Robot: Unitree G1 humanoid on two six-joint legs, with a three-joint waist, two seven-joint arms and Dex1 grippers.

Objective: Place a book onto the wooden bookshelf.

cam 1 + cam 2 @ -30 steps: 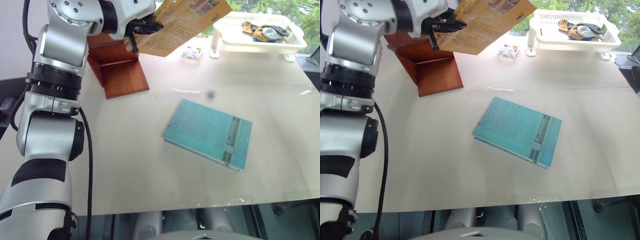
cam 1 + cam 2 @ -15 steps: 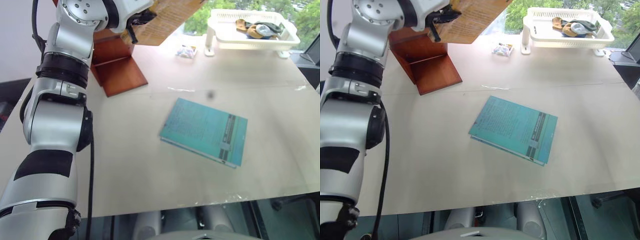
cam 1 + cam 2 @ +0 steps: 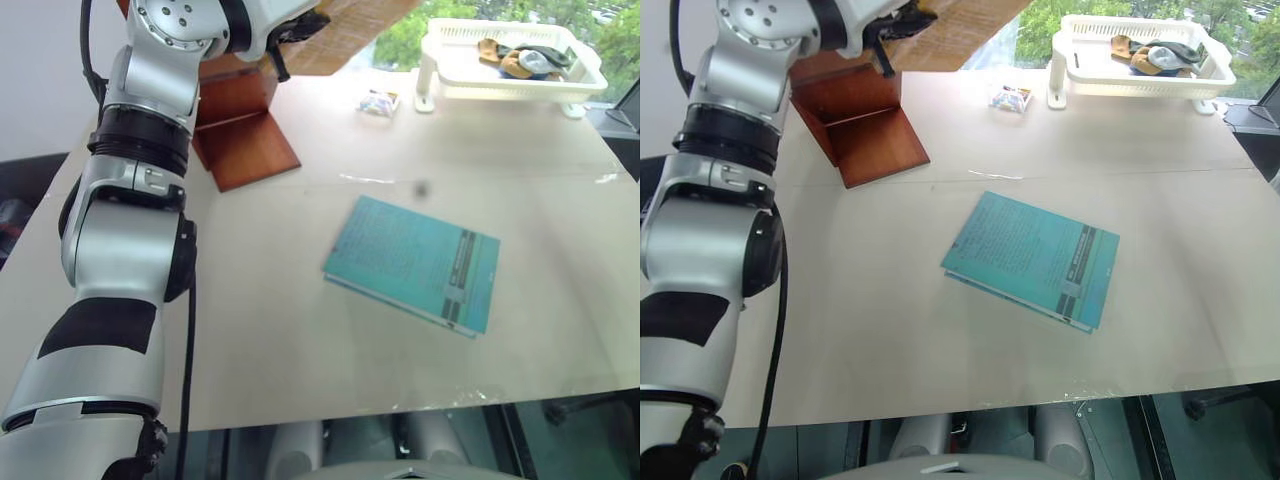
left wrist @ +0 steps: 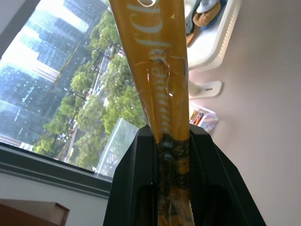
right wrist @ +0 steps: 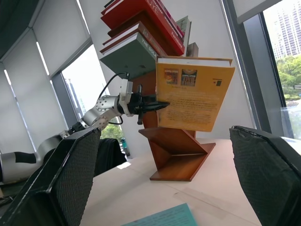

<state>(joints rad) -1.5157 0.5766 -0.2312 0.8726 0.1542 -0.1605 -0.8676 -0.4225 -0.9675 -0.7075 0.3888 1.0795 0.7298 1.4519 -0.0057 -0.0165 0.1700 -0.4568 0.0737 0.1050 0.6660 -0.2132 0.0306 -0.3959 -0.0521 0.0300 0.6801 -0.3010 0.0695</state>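
Left gripper (image 5: 149, 106) clamped tight on the thick yellow-orange paperback book (image 5: 194, 93), pinching its edge; book held upright in the air, cover toward the right wrist camera, small pictures along its top. From the left wrist the lettered yellow spine (image 4: 157, 75) runs straight out between the two black fingers (image 4: 134, 188). Book sits in front of the reddish-brown wooden stepped bookshelf (image 5: 175, 153), partly covering its upper part; contact with the shelf can't be told. Shelf top carries a stack of red and grey books (image 5: 143, 33).

Head view: bookshelf base (image 3: 240, 135) at 11 o'clock on the beige table (image 3: 300, 330), thin teal book (image 3: 415, 262) lying flat near centre, small wrapped packet (image 3: 378, 101) at 12, white plastic tray (image 3: 510, 70) at 1 o'clock with cloth items inside.

Right gripper (image 5: 169, 188) spread wide, holding nothing.
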